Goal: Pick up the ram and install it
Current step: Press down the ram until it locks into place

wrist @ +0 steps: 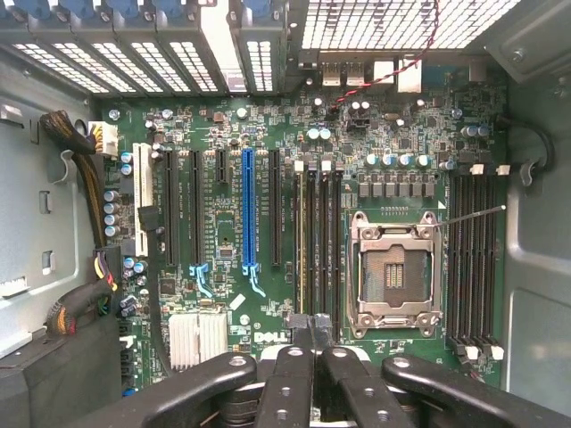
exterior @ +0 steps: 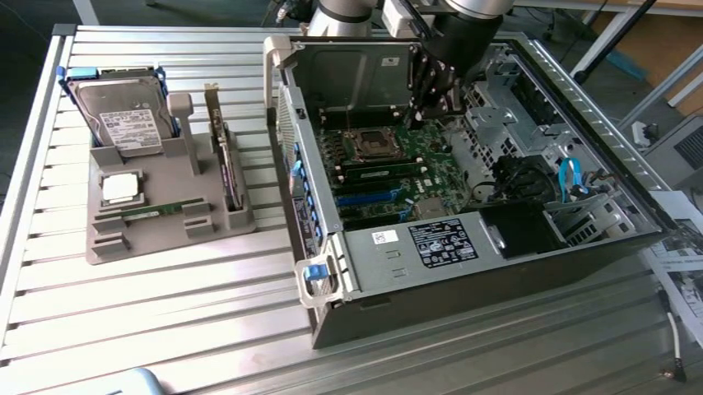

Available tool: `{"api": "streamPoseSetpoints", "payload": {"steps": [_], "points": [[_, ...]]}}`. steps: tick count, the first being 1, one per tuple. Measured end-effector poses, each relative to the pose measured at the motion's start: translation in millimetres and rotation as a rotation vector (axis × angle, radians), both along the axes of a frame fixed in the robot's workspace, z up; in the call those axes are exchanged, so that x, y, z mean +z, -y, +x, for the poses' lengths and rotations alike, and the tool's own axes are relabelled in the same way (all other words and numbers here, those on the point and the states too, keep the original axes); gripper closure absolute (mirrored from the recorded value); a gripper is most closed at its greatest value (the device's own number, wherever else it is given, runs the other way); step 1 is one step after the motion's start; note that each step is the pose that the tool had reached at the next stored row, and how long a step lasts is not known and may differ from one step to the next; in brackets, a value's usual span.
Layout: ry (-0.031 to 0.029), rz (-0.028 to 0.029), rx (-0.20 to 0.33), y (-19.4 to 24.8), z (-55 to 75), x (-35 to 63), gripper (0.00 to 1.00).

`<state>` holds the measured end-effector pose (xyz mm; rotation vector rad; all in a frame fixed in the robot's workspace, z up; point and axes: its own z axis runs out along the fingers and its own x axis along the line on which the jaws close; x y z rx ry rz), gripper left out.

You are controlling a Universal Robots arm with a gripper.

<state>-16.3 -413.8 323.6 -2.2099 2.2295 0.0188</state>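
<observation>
in the exterior view a grey tray (exterior: 165, 234) lies on the ribbed metal table (exterior: 165, 321) at the exterior view's left, holding a hard drive (exterior: 123, 123) with a white label too small to read, a square silver processor (exterior: 121, 188), an upright dark card (exterior: 227, 164) and one ram stick (exterior: 154, 211) lying flat in its cradle. beside it is the open computer case (exterior: 571, 247), with a white sticker and a black label (exterior: 443, 243) whose print i cannot read. a seated ram (exterior: 379, 172) stands in a slot by the empty socket (exterior: 371, 145), and the gripper (exterior: 432, 111) reaches down into the case. in the wrist view the gripper (wrist: 312, 332) is clenched, fingers pressed together with nothing between them, just above the seated ram (wrist: 301, 250) beside the socket (wrist: 393, 272); a blue slot (wrist: 249, 209) runs nearby.
</observation>
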Motion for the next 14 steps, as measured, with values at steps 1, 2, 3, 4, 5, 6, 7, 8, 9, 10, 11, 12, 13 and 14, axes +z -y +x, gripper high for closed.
{"api": "streamPoseSetpoints", "payload": {"steps": [1,2,3,4,5,6,7,8,9,10,11,12,13,14], "points": [[0.0,0.0,0.0,0.0,0.1,0.0,0.89],[0.0,0.0,0.0,0.0,0.6,0.0,0.89],[0.0,0.0,0.0,0.0,1.4,0.0,0.89],[0.0,-0.0001,0.0,0.0,2.7,0.0,0.89],[0.0,0.0,0.0,0.0,3.9,0.0,0.89],[0.0,0.0,0.0,0.0,6.3,0.0,0.89],[0.0,0.0,0.0,0.0,7.7,0.0,0.89],[0.0,0.0,0.0,0.0,9.4,0.0,0.89],[0.0,0.0,0.0,0.0,10.8,0.0,0.89],[0.0,0.0,0.0,0.0,12.1,0.0,0.89],[0.0,0.0,0.0,0.0,13.5,0.0,0.89],[0.0,-0.0001,0.0,0.0,15.1,0.0,0.89],[0.0,-0.0001,0.0,0.0,17.1,0.0,0.89],[0.0,0.0,0.0,0.0,18.5,0.0,0.89]]}}
